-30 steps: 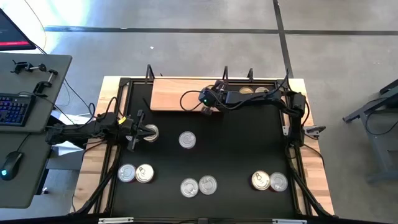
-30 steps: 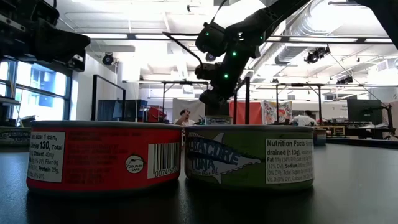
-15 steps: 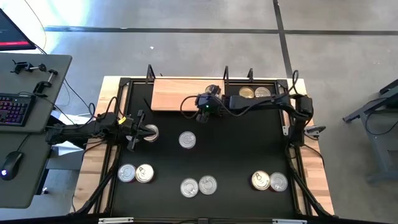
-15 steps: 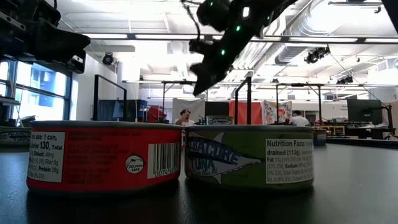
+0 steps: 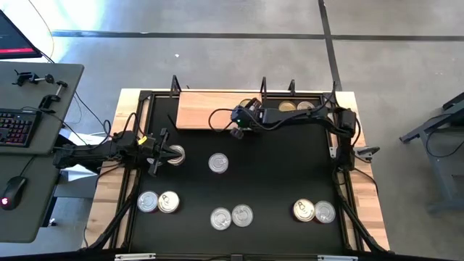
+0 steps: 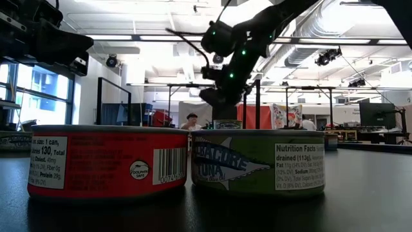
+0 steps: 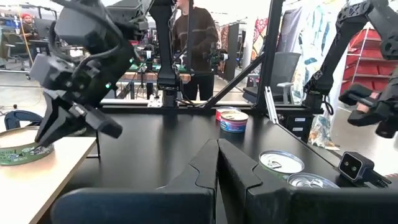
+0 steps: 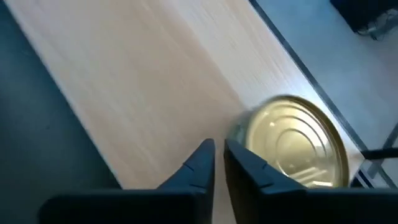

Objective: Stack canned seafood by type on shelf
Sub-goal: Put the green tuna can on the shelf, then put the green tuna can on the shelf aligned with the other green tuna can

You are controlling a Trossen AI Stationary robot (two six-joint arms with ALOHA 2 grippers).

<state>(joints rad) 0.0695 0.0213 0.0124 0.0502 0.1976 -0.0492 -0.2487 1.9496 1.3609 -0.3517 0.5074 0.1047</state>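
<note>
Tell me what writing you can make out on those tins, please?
"size: 1 can", "130, Total" and "Protein 29g": white panel of the red tin.
"DOLPHIN SAFE": probably, on the round badge by its barcode; too small to be sure.
"ALBACORE TUNA": likely, on the green tin; the first letters are cut off.
"Nutrition Facts", "drained (113g)": the green tin's white panel.
The finer print on both panels is too small to read.

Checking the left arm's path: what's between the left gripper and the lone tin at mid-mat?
High view: the left gripper hovers by one tin; from there to the lone tin, only bare black mat.
</note>
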